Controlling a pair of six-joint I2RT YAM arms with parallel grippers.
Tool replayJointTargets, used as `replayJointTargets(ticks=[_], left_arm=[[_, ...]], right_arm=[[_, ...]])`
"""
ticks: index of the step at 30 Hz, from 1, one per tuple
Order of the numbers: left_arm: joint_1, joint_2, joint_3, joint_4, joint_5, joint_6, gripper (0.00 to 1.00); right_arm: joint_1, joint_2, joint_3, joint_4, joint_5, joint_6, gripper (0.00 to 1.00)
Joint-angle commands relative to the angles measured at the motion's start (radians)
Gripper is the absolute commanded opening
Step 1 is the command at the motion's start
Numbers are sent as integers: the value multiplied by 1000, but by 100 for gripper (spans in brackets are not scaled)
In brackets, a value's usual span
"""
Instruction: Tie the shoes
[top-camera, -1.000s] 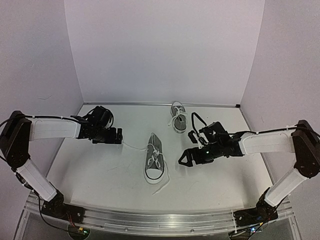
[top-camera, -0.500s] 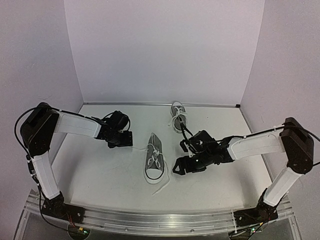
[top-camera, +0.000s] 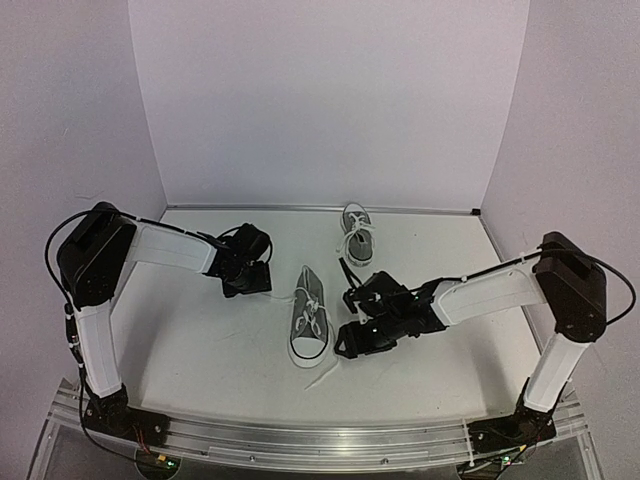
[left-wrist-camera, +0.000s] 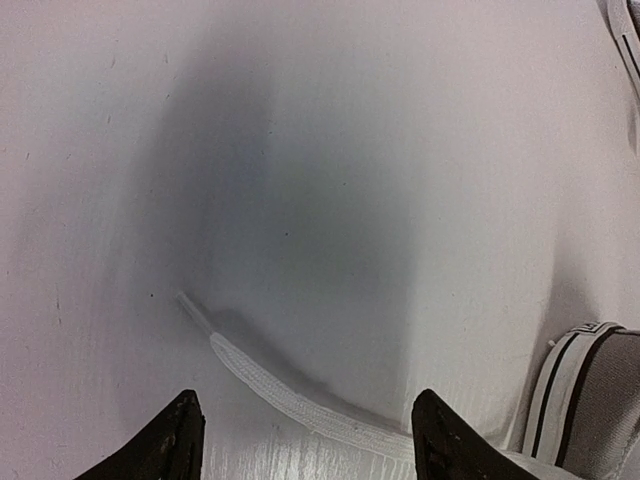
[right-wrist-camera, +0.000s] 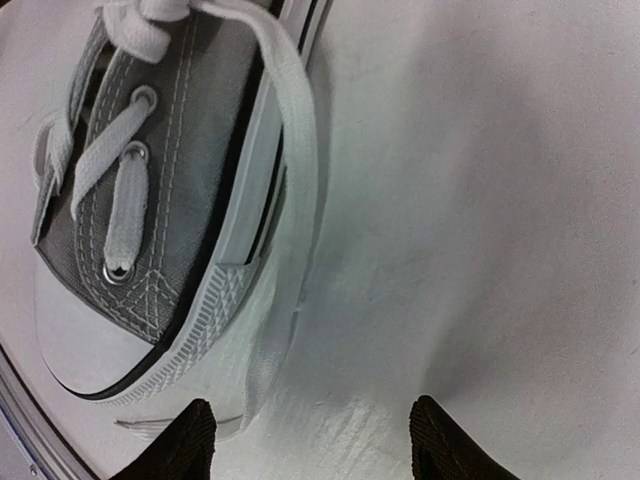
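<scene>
Two grey sneakers with white laces lie on the white table. The near shoe (top-camera: 309, 320) is in the middle, toe toward me; the far shoe (top-camera: 356, 232) lies near the back wall. My left gripper (top-camera: 260, 279) is open just left of the near shoe's heel end. In the left wrist view my left gripper (left-wrist-camera: 305, 455) stands over a loose lace end (left-wrist-camera: 280, 395) flat on the table, with the shoe's edge (left-wrist-camera: 590, 400) at the right. My right gripper (top-camera: 346, 346) is open beside the toe. In the right wrist view my right gripper (right-wrist-camera: 315, 450) hovers by the other lace (right-wrist-camera: 292, 190) trailing along the sole (right-wrist-camera: 190, 330).
White walls close in the table (top-camera: 200, 340) at the back and sides. The far shoe's sole (left-wrist-camera: 630, 45) shows at the top right of the left wrist view. A metal rail (top-camera: 300, 440) runs along the near edge.
Both arms have closed in on the near shoe: the left gripper moved right toward its heel, the right gripper moved left and down toward its toe. The shoes have not moved.
</scene>
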Motion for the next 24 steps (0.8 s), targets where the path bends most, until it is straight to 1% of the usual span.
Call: replayJointTargets(ticks=[1,3,6,8,11,17,21,24], left_arm=[[0,-11,32,-11,-32,-19,70],[-1,-12,29,-11,-36,-20,70],[-1,-18,19,-8,-45,-21,71],[-1,-24,13,-5,-50,-23,73],[-1,-31,4,-5,-52,-23,74],[-1,-40,-8,0,-57,-24,77],[-1,-49,-12,0,-60,-24,78],[-1,-52,-17,4,-65,-24,78]], right_arm=[[79,3,30,-7,44,-1,62],[107,4,39,-28,45,15,63],[153,14,59,-51,68,48,70],[177,30,76,-65,90,71,72],[195,68,96,-83,120,113,74],[211,155,171,-154,177,129,73],[230,185,194,-215,224,128,70],[245,199,182,-272,262,129,68]])
